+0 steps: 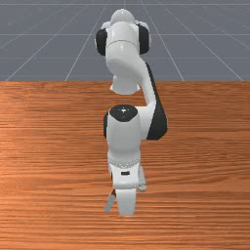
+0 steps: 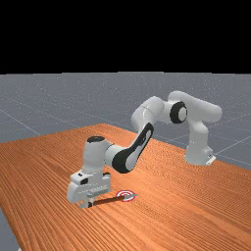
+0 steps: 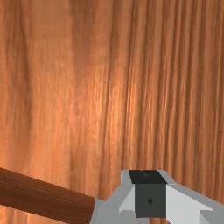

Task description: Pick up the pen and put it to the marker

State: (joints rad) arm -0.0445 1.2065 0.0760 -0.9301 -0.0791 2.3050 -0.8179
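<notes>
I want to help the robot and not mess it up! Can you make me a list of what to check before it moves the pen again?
1. Marker seen: ok. The red-and-white marker shows in the far view.
2. Pen seen: ok. The brown pen reaches from the hand to the marker.
3. Pen lined up with the marker: ok in the far view, where its grey tip crosses the rings.
4. Pen held tight: cannot tell. Its other end is at the hand.
5. Pen touching the marker: cannot tell.
6. Hand away from the pen: not ok. It is right at the pen.
</notes>
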